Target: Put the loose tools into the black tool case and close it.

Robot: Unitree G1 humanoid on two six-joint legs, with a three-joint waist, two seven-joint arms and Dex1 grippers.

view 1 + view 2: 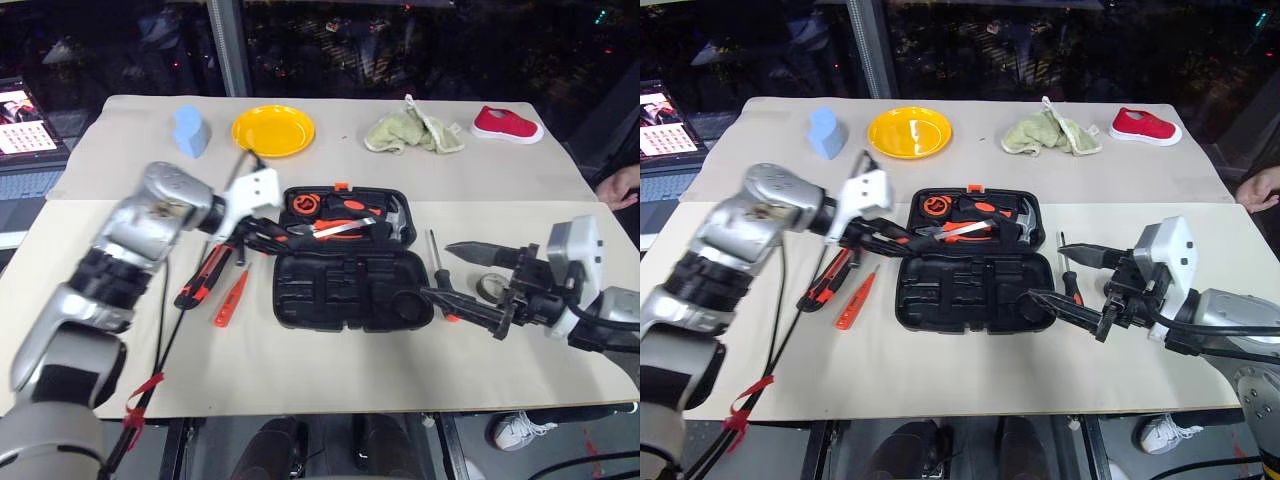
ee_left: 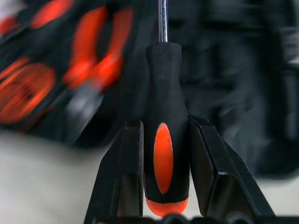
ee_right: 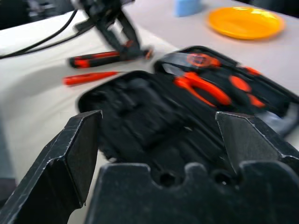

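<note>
Black moulded plastic, the tool case (image 1: 345, 262) lies open near the middle of the counter (image 1: 300, 370), its far half holding orange-handled pliers (image 1: 340, 227) and a hammer (image 1: 392, 222), its near half showing bare shaped recesses. The left gripper (image 1: 262, 232) hangs at the case's left edge, and the left wrist view shows its fingers (image 2: 128, 172) clenched on the orange-and-black handle of a screwdriver (image 2: 164, 135), the steel shaft pointing away toward the case.

Left of the case, on the counter, lie the utility knife (image 1: 203, 276) and, just beside it, the slim tester screwdriver (image 1: 231, 298). Right of the case a second screwdriver (image 1: 438, 275) lies on the counter, with the grey tape roll (image 1: 490, 286) near it, partly behind the right gripper (image 1: 462, 280). That gripper hovers to the right of the case with its fingers (image 3: 81, 154) spread wide and grasping nothing.

Along the far side of the counter sit a blue block (image 1: 190, 131), a yellow plate (image 1: 273, 130), a crumpled cloth (image 1: 413, 130) and a red shoe (image 1: 507, 125).
</note>
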